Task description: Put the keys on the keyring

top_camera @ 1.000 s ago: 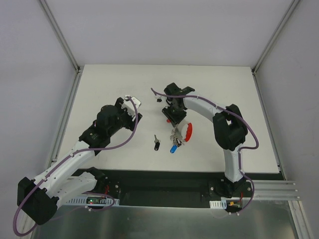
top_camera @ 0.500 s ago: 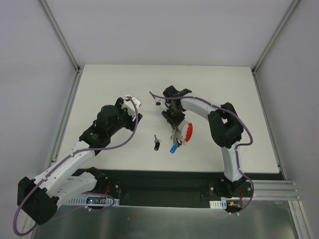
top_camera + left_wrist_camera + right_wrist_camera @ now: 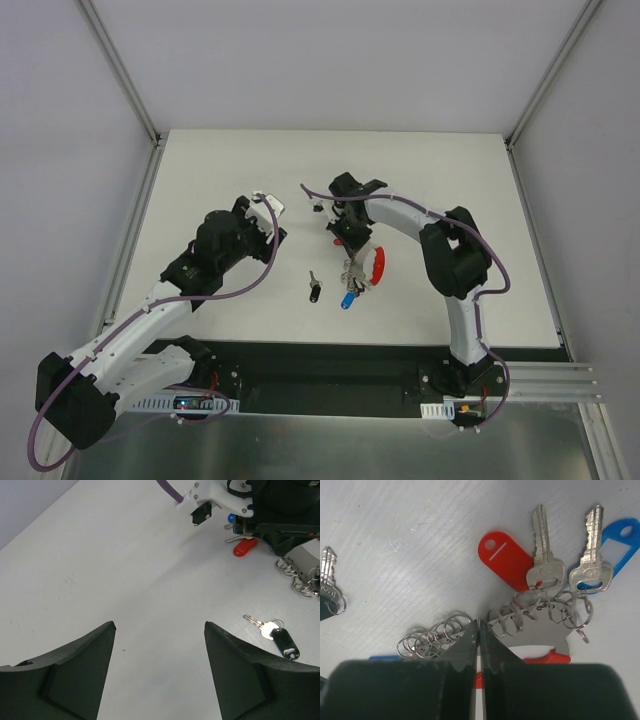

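The keyring [image 3: 540,630] is a thin silvery plate edged with small rings, with a curved red grip on it. My right gripper [image 3: 479,622] is shut, its tips pinching the plate's ringed edge. Two silvery keys [image 3: 543,555] hang from its rings, next to a red tag [image 3: 505,560] and a blue tag [image 3: 620,542]. A black-headed key [image 3: 327,597] lies apart at the left edge. From above, the right gripper [image 3: 348,240] stands over the keyring [image 3: 353,270], and the black key [image 3: 316,290] is to its left. My left gripper [image 3: 160,625] is open over bare table, the black key [image 3: 282,641] to its right.
The white table [image 3: 450,180] is bounded by grey walls and metal posts at the back corners. A dark rail [image 3: 330,360] with both arm bases runs along the near edge.
My right gripper's jaws have closed on the keyring's edge, and the arm has shifted slightly. The left arm and the black key have not moved.
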Tool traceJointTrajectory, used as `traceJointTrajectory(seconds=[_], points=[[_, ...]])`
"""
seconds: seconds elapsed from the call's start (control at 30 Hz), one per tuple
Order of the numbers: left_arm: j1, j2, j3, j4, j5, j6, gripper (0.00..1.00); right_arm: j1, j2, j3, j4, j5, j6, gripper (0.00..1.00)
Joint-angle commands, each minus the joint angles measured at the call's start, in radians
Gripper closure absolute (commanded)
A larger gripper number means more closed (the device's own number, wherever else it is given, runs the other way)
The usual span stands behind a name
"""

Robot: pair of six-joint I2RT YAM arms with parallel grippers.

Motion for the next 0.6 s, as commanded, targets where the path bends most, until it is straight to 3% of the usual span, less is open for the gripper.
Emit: traceJointTrajectory(seconds=[0.0,0.2,0.33,0.53,0.57], points=[[-0.010,0.005,0.005,0.004,0.008,0.006,0.28,-0.009,-0.113,-0.027,0.027,-0.058,-0.014,0.99],[-0.009,0.015,0.028,0.004,0.071,-0.069,0.28,-0.037,-0.302,-0.116,0.126,-0.141,-0.019,0.99],[-0.010,0.041,0.071,0.026,0.202,-0.143,0.29,-0.063,-0.435,-0.160,0.177,-0.204,-0.036,0.99],[-0.009,0.094,0.186,0.099,0.342,-0.168,0.29,-0.142,-0.642,-0.283,0.387,-0.437,0.039,0.99],[-0.009,0.104,0.223,0.104,0.373,-0.165,0.29,-0.170,-0.664,-0.301,0.482,-0.515,0.064,0.99]])
